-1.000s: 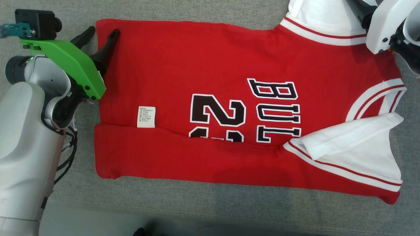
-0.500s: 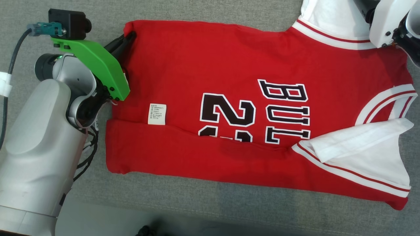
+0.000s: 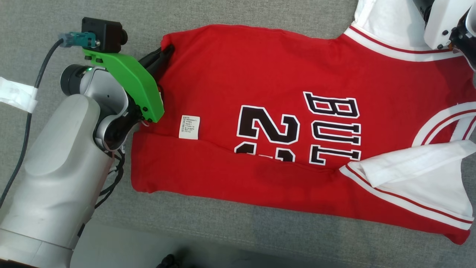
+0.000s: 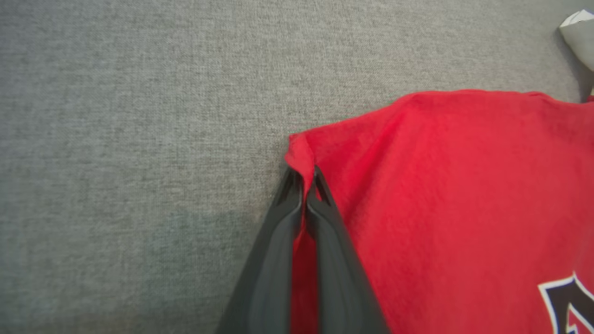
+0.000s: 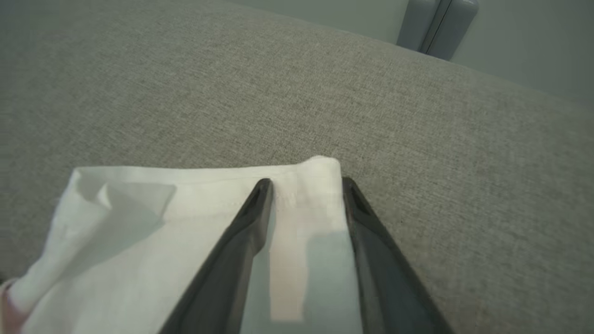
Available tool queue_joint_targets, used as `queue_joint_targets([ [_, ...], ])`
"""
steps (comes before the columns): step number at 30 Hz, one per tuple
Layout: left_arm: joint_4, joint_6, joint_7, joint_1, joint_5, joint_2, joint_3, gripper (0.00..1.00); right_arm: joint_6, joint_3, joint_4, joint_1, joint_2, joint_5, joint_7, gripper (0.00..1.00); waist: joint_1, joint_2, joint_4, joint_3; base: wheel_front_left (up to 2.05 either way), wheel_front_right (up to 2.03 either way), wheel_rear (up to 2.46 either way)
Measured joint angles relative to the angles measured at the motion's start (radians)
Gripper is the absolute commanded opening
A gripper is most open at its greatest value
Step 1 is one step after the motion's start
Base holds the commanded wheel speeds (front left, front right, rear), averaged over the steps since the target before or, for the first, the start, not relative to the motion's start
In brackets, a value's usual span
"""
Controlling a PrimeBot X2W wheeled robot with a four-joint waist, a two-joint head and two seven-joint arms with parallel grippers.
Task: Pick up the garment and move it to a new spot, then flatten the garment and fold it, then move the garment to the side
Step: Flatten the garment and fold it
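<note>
The garment [image 3: 260, 74] is a red jersey with white sleeves and black lettering. It lies spread on the grey cloth surface, with its near long edge folded up over the number. My left gripper [image 3: 168, 49] is at the jersey's far left hem corner. In the left wrist view its dark fingers [image 4: 304, 178] are shut, pinching a tuck of red cloth [image 4: 464, 185]. My right gripper [image 5: 306, 185] stands open, its two fingers astride the corner of the far white sleeve [image 5: 185, 222]. That arm's white housing [image 3: 442, 26] is over the sleeve at the top right.
The grey fabric surface [image 3: 260, 11] runs around the jersey, and its near edge meets a pale floor strip [image 3: 122, 245]. A dark cable with a white tape tag [image 3: 16, 98] lies at the left. A grey upright post [image 5: 438, 23] stands beyond the surface's far edge.
My left gripper has gone from open astride the hem corner to shut on it. The head camera has moved, so the whole picture has slid to the right.
</note>
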Motion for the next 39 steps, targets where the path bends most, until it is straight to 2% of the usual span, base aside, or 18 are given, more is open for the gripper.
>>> queue_joint_targets([
  [3,-0.003,0.0,-0.005,0.0,-0.014,0.002,-0.011,0.0,0.0,0.003,0.011,-0.001,0.008,0.017,0.003,0.0,0.0,0.0,0.002,-0.001,0.0,0.0,0.0],
  [14,0.003,-0.001,-0.061,0.0,-0.025,0.051,-0.021,0.0,0.009,0.005,-0.005,-0.014,0.036,0.042,-0.081,0.0,0.0,0.0,-0.017,-0.014,0.0,0.0,0.0],
  [23,0.022,-0.001,-0.128,0.001,-0.039,0.1,-0.007,0.0,0.009,0.002,-0.085,0.0,0.011,0.082,-0.189,0.0,0.0,0.0,-0.063,-0.049,0.0,0.0,0.0],
  [33,0.003,-0.001,-0.184,0.032,-0.081,0.135,-0.008,0.0,0.009,0.087,-0.222,0.109,0.002,0.135,-0.242,0.0,0.0,0.0,-0.111,-0.087,0.0,0.0,0.0],
  [39,-0.031,-0.001,-0.24,0.071,-0.094,0.157,-0.014,0.0,0.009,0.086,-0.278,0.18,-0.047,0.156,-0.284,0.0,0.0,0.0,-0.124,-0.107,0.0,0.0,0.0],
])
